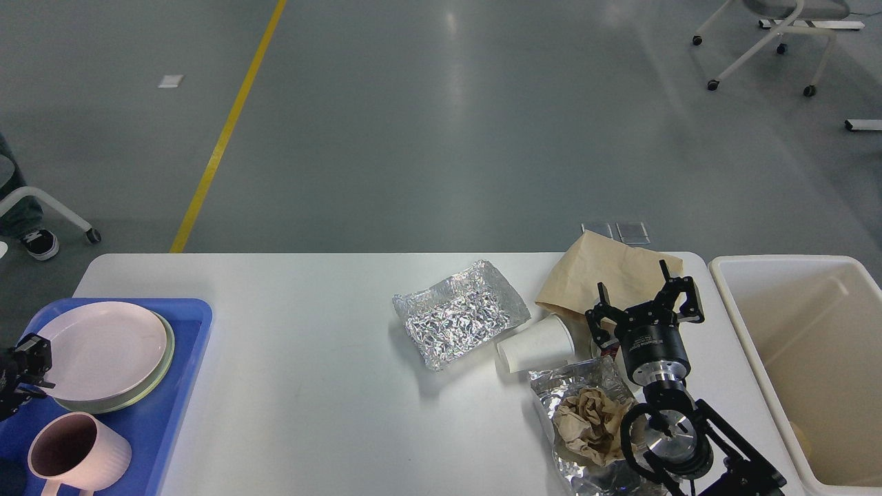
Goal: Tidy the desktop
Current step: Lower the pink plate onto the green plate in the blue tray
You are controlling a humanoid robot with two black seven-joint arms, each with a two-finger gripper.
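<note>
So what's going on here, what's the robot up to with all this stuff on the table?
It is clearing a white desktop. The left gripper sits at the rim of a pink plate stacked on a blue tray beside a pink mug. The right gripper hangs open over a brown paper bag. A tipped paper cup, two foil trays and crumpled paper lie on the table, near the cream bin.

Single head cam, high behind right gripper (pixel 644 297), faces fwd and down: desktop (pixel 310 386) near, below; grey floor (pixel 441 124) beyond gripper. No 2nd view to share.
</note>
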